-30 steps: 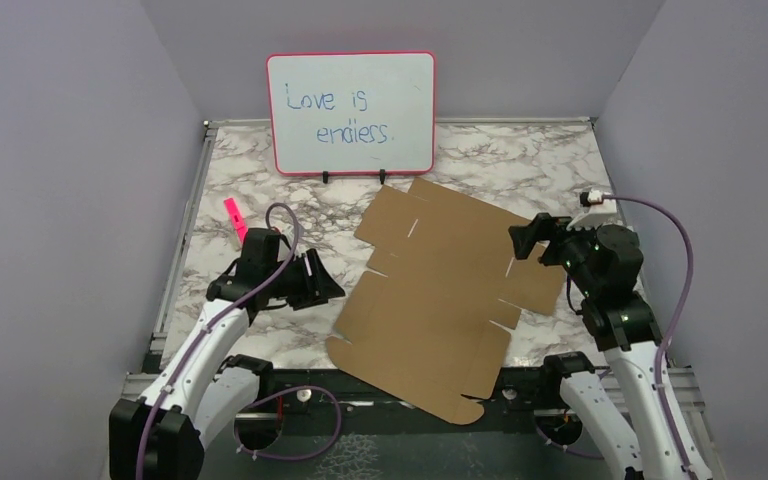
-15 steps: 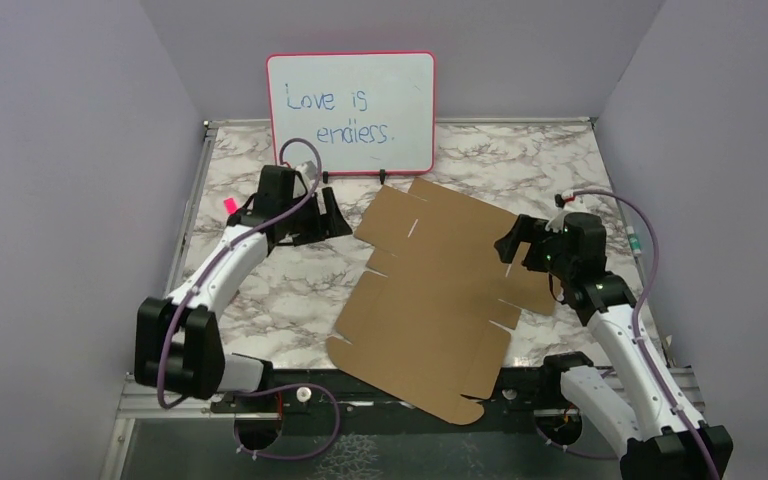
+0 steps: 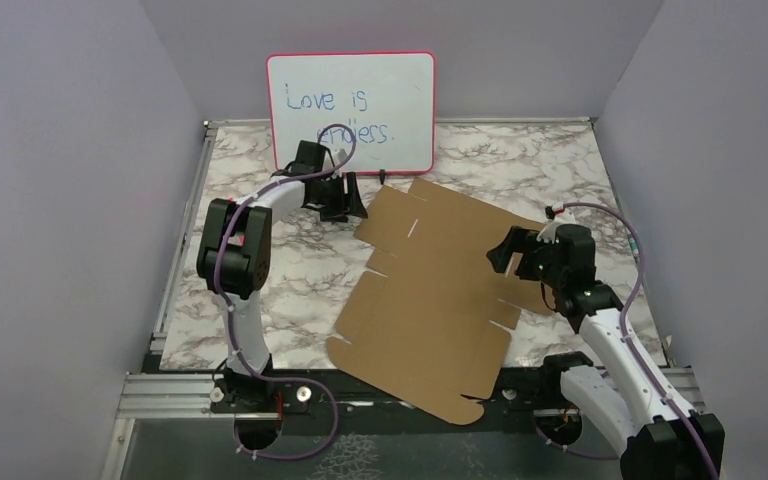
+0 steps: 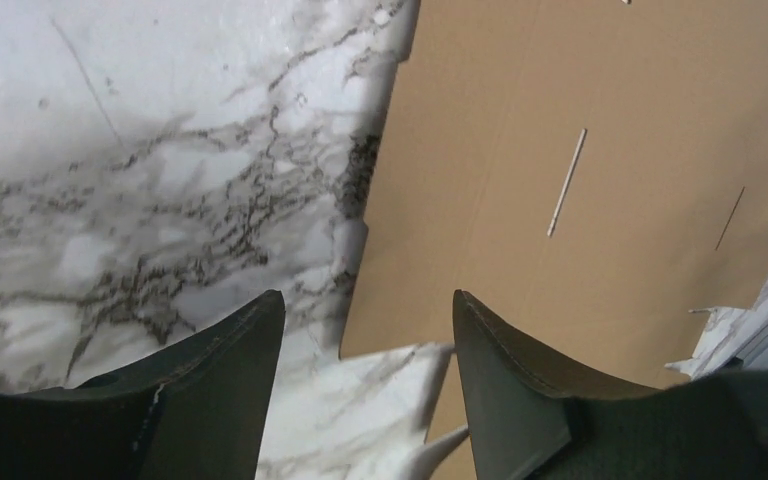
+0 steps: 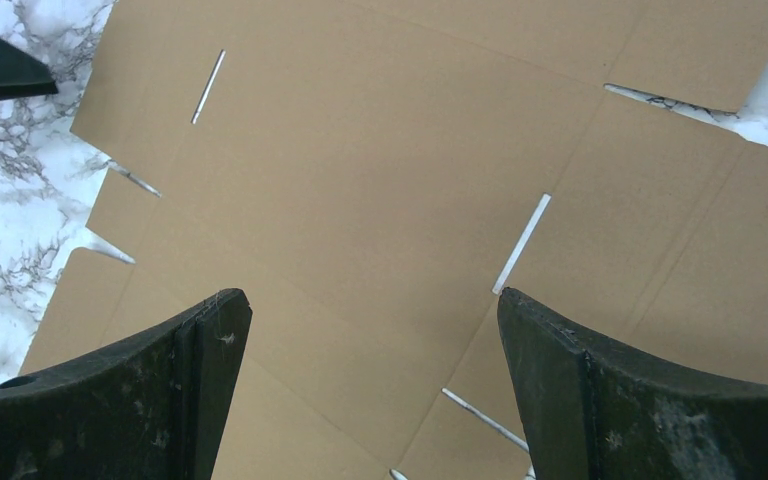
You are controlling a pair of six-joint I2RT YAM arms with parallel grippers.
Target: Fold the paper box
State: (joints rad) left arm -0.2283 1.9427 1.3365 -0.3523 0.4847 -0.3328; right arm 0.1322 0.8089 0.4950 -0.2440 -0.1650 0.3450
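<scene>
The paper box [image 3: 440, 290] is a large brown die-cut cardboard sheet lying flat on the marble table, with slots and flaps; its near edge overhangs the table front. My left gripper [image 3: 355, 198] is open and empty at the sheet's far-left corner, over the cardboard edge [image 4: 380, 250]. My right gripper [image 3: 505, 258] is open and empty, hovering above the sheet's right part [image 5: 380, 200].
A pink-framed whiteboard [image 3: 350, 112] reading "Love is endless." stands at the back, just behind my left gripper. Purple walls close in the left, right and back. The marble table [image 3: 280, 270] shows left of the sheet.
My left arm swung from the table's left side far back and right to the sheet's far-left corner. My right gripper moved slightly left and down over the sheet. The sheet has not moved.
</scene>
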